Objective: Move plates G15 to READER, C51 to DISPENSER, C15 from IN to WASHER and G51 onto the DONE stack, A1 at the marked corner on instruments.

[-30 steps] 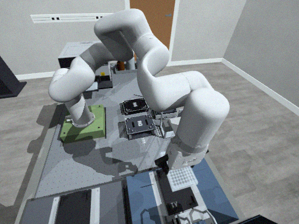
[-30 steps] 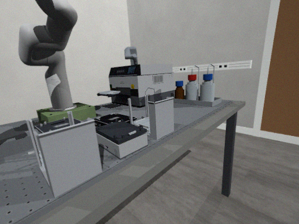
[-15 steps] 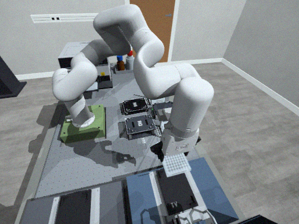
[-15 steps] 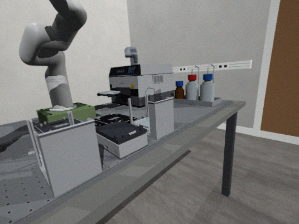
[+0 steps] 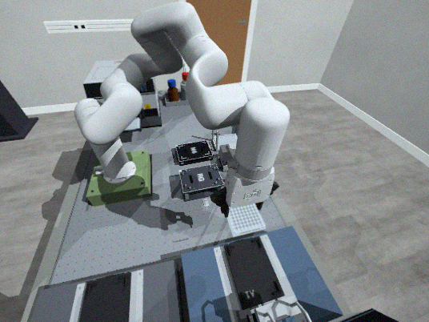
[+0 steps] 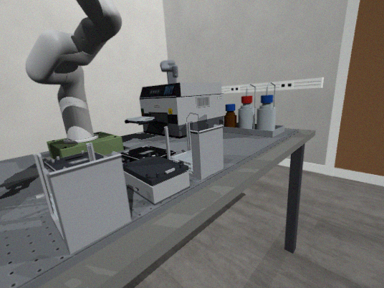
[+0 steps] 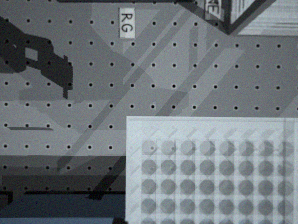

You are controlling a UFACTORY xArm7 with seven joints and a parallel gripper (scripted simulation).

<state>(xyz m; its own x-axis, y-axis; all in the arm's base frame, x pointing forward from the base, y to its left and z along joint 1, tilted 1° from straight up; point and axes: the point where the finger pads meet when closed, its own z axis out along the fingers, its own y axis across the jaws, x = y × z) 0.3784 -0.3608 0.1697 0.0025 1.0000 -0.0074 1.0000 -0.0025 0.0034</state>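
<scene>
My gripper (image 5: pixel 243 207) is shut on a white well plate (image 5: pixel 245 220) (image 7: pixel 210 170) and holds it flat above the perforated deck, between the RG nest (image 5: pixel 201 179) and the blue station (image 5: pixel 200 276). The blue station's dark nest (image 5: pixel 252 272) stands empty, with an A1 mark at its near end. In the wrist view the plate fills the lower right, and the RG label (image 7: pixel 126 22) lies on the deck beyond it. I cannot read the plate's label. The N6 nest (image 5: pixel 194 154) behind RG is empty. The gripper is out of sight in the exterior view.
A grey station with an empty dark nest (image 5: pixel 106 296) stands left of the blue one. The arm's green base (image 5: pixel 116 188) is at the left. A reader-like instrument (image 6: pixel 179 104) and bottles (image 6: pixel 247 112) stand at the back. Two tall white racks (image 6: pixel 89 200) (image 6: pixel 208 150) flank a white box (image 6: pixel 157 179).
</scene>
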